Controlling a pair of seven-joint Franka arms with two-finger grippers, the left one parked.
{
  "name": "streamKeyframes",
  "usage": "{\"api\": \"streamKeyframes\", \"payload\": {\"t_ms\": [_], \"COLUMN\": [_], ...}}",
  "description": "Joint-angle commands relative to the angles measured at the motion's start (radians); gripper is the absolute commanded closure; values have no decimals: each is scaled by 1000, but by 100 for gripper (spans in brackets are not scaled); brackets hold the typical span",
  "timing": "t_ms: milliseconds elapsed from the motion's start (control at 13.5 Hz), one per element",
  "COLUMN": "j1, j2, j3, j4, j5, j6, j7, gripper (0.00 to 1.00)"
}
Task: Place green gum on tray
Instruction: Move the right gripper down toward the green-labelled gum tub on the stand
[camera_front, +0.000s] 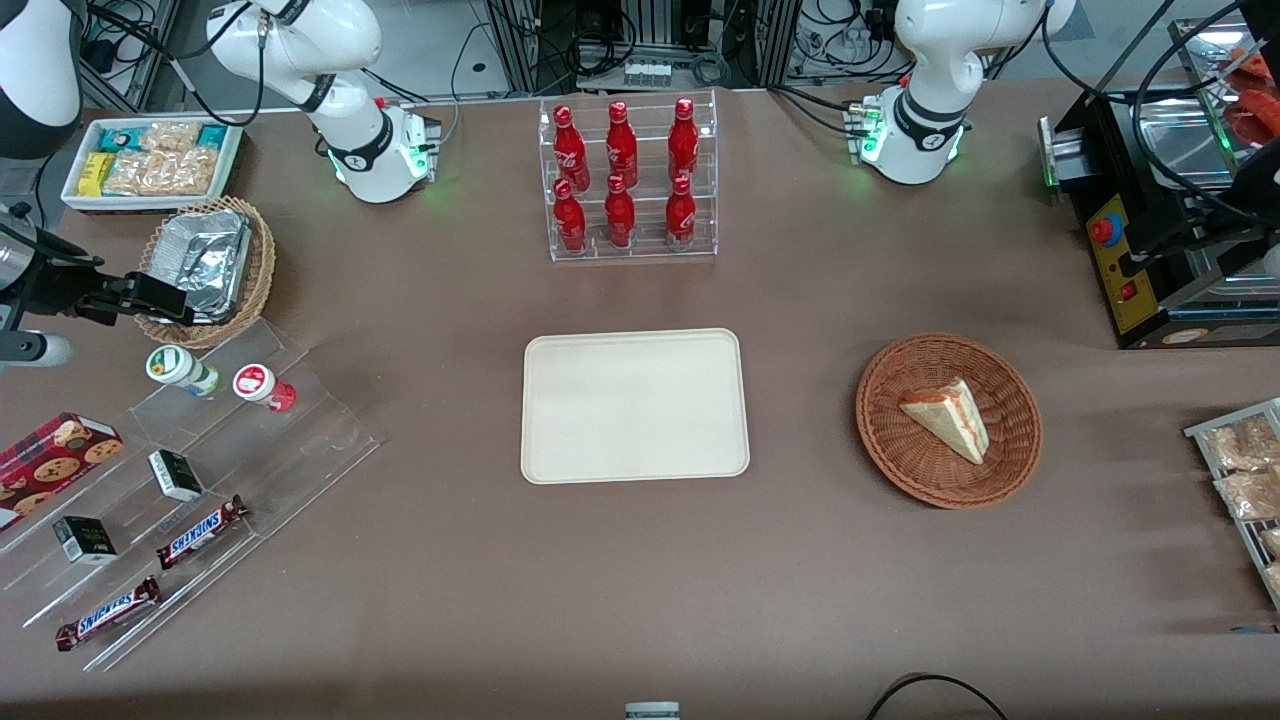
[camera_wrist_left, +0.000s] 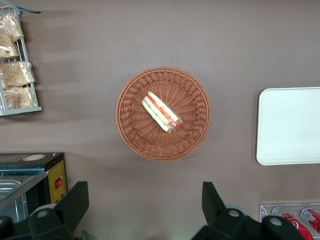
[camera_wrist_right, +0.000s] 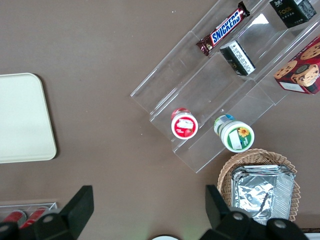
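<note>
The green gum (camera_front: 181, 368) stands on a clear stepped acrylic display stand (camera_front: 200, 470) toward the working arm's end of the table, beside the red-labelled canister (camera_front: 263, 386). It also shows in the right wrist view (camera_wrist_right: 235, 135), next to the red canister (camera_wrist_right: 184, 124). The cream tray (camera_front: 633, 405) lies flat mid-table with nothing on it; it shows in the right wrist view (camera_wrist_right: 22, 117) and the left wrist view (camera_wrist_left: 290, 125). My gripper (camera_front: 165, 300) hangs high over the wicker basket's edge, a little farther from the front camera than the green gum. It is open and empty (camera_wrist_right: 149, 205).
A foil tray in a wicker basket (camera_front: 205, 265) sits beside the stand. The stand also holds Snickers bars (camera_front: 200, 530), small dark boxes (camera_front: 175, 475) and a cookie box (camera_front: 55, 455). A bottle rack (camera_front: 630, 180) and a sandwich basket (camera_front: 948, 420) flank the tray.
</note>
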Motion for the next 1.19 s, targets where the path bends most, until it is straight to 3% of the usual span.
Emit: {"api": "streamKeyframes", "payload": {"t_ms": [0, 370, 519, 815, 1111], "j1": [-10, -12, -56, -90, -96], "j2": [17, 38, 38, -11, -100], "j3": [0, -6, -6, -17, -84], "j4": [30, 7, -45, -205, -423], "j5": [-14, -17, -14, -16, -16], "j6": [-14, -28, 12, 189, 404], "j7": [0, -28, -48, -271, -535], "gripper": [1, 1, 1, 1, 1]}}
